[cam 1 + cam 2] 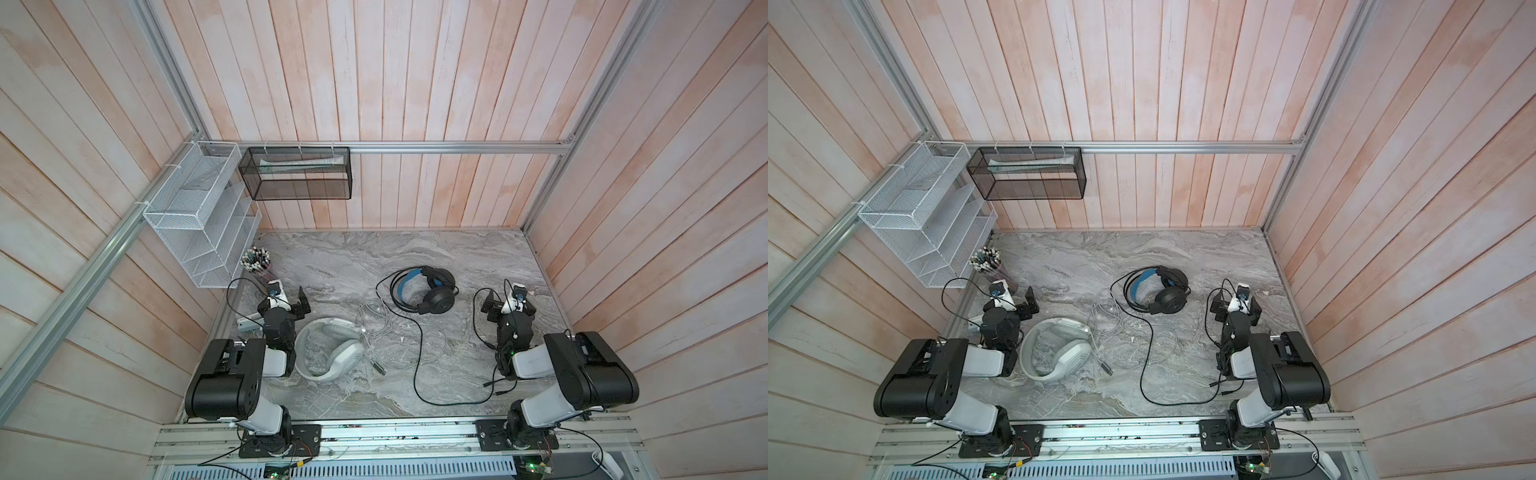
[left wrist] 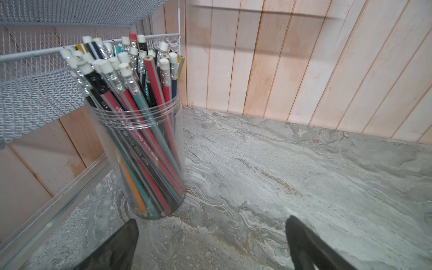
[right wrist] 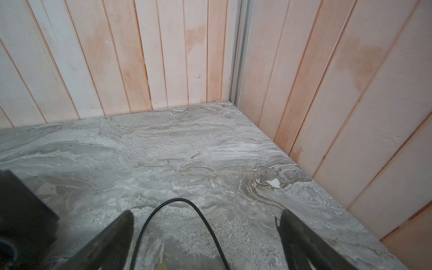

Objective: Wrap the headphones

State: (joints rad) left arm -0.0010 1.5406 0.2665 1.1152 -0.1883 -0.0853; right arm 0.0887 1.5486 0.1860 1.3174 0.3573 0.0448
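Note:
The white headphones (image 1: 328, 353) (image 1: 1054, 353) lie flat at the front left of the marble table, and their white cable (image 1: 376, 322) spreads in loose loops to the right. Behind them, at the middle, the black headphones (image 1: 432, 291) (image 1: 1163, 291) with a blue-lined band rest on the table. Their black cable (image 1: 419, 365) trails toward the front edge. My left gripper (image 1: 279, 302) (image 2: 212, 222) stands open over bare table, left of the white set. My right gripper (image 1: 512, 305) (image 3: 205, 214) is open too, right of the black set. A black cable loop (image 3: 177, 199) arches between its fingers, ungripped.
A clear jar of pencils (image 2: 140, 140) (image 1: 257, 261) stands just ahead of the left gripper. Above it on the left wall hangs a white mesh shelf (image 1: 199, 220), and a black mesh basket (image 1: 299, 174) hangs on the back wall. Wooden walls close in three sides.

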